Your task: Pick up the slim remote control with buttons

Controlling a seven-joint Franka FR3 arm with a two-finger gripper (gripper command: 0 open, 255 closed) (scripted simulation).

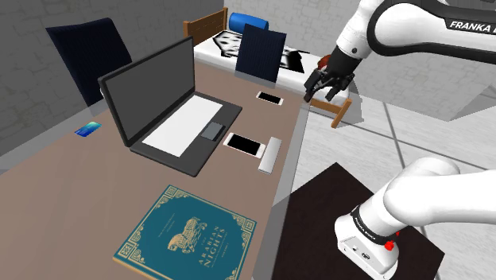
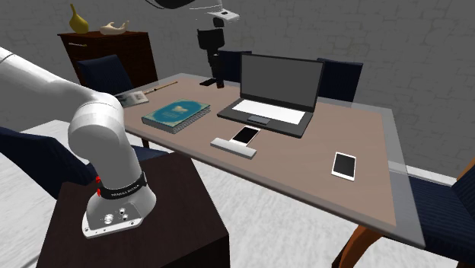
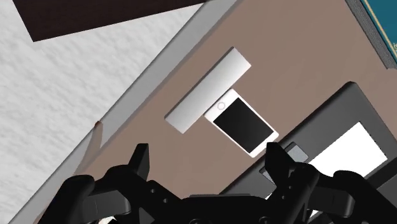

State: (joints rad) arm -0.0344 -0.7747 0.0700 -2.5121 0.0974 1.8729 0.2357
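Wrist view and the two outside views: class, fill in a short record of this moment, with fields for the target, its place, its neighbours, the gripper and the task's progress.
target: slim remote, plain light grey, no buttons showing
place: flat on the brown table, near its edge
neighbours: white phone close beside it; laptop beyond the phone
gripper: gripper open, in the air above the table, holding nothing
progress: remote not yet grasped

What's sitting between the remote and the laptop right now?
A white phone, screen up, lies between the pale slim remote and the laptop, seen in the shoulder view.
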